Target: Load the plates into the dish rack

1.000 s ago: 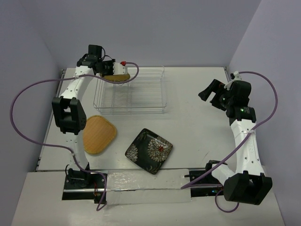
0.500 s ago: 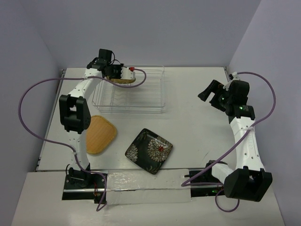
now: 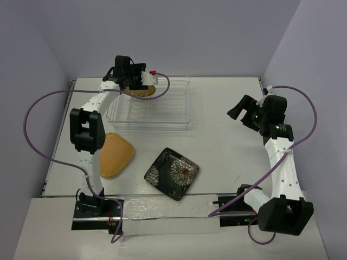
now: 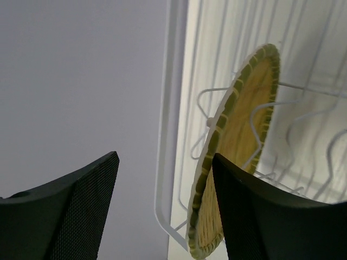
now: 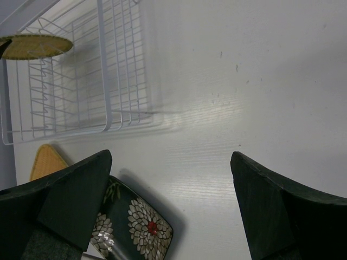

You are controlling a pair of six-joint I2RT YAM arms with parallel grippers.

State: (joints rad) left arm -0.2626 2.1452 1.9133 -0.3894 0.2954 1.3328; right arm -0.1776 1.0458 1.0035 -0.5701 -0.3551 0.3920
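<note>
Left gripper (image 4: 165,216) was spread wide with nothing between its fingers. Its wrist view showed the yellow plate (image 4: 233,157) standing on edge among the prongs of the dish rack (image 3: 162,116), partly behind the frame-right finger (image 4: 260,216); contact unclear. The top view showed the bamboo plate (image 3: 115,154) and black plate (image 3: 172,173) flat on the table (image 3: 227,157), below the rack in frame. Right gripper (image 5: 171,206) was wide open and empty at frame right, well apart from the rack.
</note>
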